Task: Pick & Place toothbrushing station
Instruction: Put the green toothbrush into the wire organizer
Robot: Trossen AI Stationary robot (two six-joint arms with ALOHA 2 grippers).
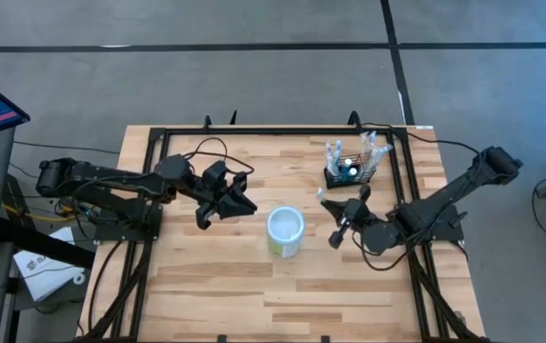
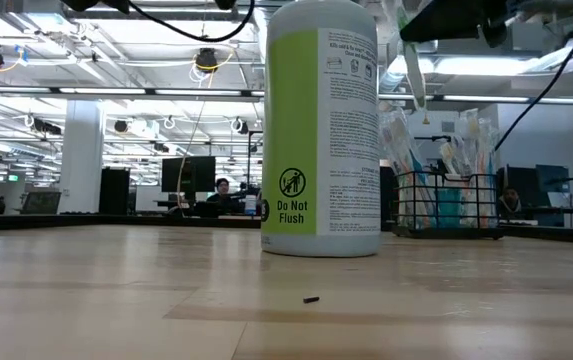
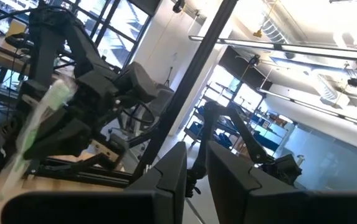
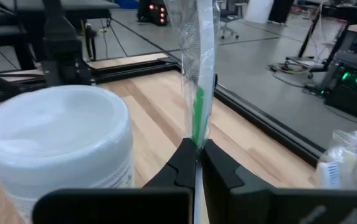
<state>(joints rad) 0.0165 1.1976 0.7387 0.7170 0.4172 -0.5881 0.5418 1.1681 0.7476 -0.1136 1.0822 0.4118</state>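
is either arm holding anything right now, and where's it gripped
The right end effector pinches a wrapped toothbrush near its middle. The left end effector holds nothing.

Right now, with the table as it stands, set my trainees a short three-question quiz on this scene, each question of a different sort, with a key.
1. True or false: the right gripper is shut on a wrapped toothbrush.
2. Multiple choice: the white-and-green canister stands A) inside the black wire basket, B) on the table between the two grippers, C) off the table.
3. Fill in: in the high view, the left gripper hangs on the canister's ____ side.

Key: 1 true; 2 B; 3 left.
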